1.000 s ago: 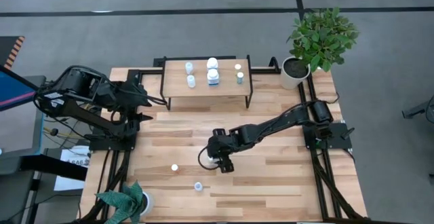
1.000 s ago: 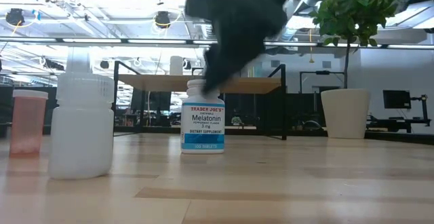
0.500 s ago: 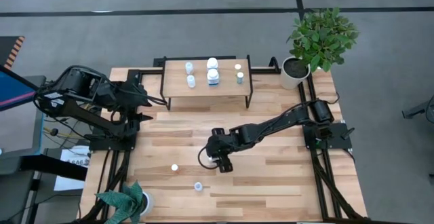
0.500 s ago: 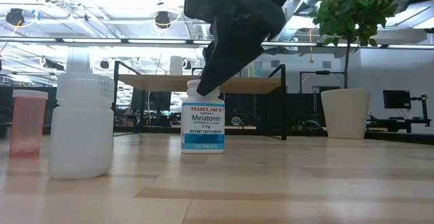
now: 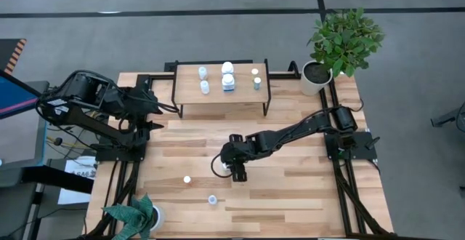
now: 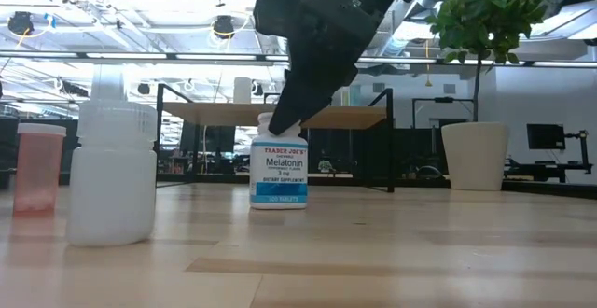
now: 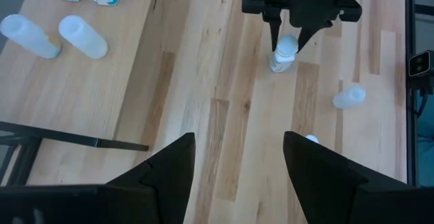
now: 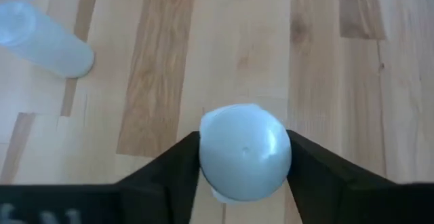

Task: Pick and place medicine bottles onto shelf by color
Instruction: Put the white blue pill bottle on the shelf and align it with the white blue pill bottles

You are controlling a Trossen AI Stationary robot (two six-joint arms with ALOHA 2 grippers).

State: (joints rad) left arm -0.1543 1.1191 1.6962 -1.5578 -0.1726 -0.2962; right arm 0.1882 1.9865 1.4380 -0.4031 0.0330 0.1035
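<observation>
A white Melatonin bottle [image 6: 278,173] with a blue-banded label stands upright in the middle of the table; it also shows in the left wrist view [image 7: 283,53]. My right gripper [image 5: 234,169] is above it, closing on its white cap [image 8: 245,149]. My left gripper [image 7: 237,176] is open and empty at the table's left edge, beside the shelf's left end. The shelf [image 5: 243,94], light wood on black legs, stands at the far edge with several small bottles upright on its top. My right gripper has the bottle's round white cap [image 8: 203,153] between its two fingers, one on each side. The fingers [image 6: 284,112] come from above, slanting down. The bottle stays upright; its base shows at table level in the low view.
Two small bottles are loose on the table near the front [image 5: 187,179] [image 5: 212,199]. In the low view, a clear-white bottle [image 6: 114,173] and an orange one [image 6: 37,168] stand close. Potted plants stand at the far right [image 5: 345,40] and near left [image 5: 134,214].
My right gripper is closing on the Melatonin bottle's cap and has shifted a little toward the table's left edge. The bottle stays upright at about the same place.
</observation>
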